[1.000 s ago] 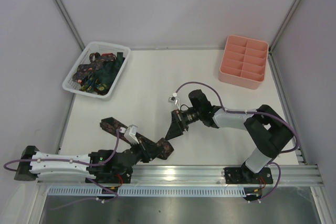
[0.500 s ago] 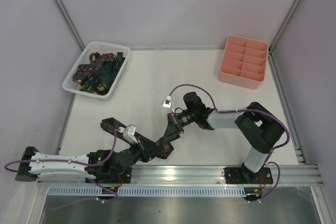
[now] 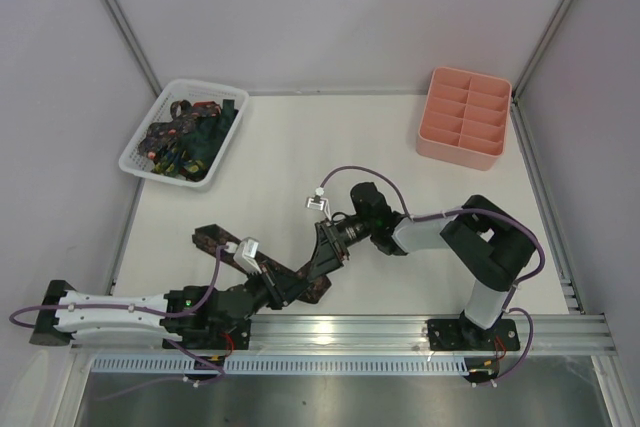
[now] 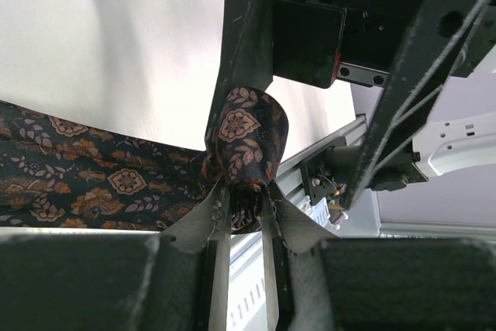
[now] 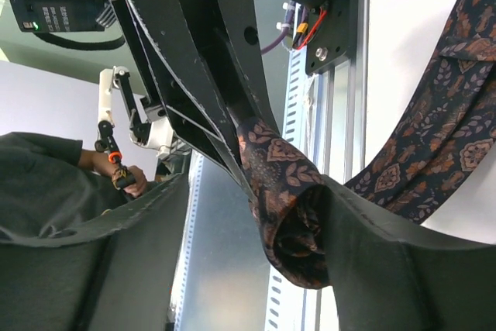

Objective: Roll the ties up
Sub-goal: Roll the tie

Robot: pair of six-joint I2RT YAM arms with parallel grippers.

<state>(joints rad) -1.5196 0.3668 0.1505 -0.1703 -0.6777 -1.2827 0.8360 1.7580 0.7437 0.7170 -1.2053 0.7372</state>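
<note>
The basket sits back-left, tray back-right, tie front, apparently partly under the left hand.

White lattice plastic basket, far left of table; pink compartmented plastic tray, far right corner; white table; grooved aluminium rail, near edge.
</note>
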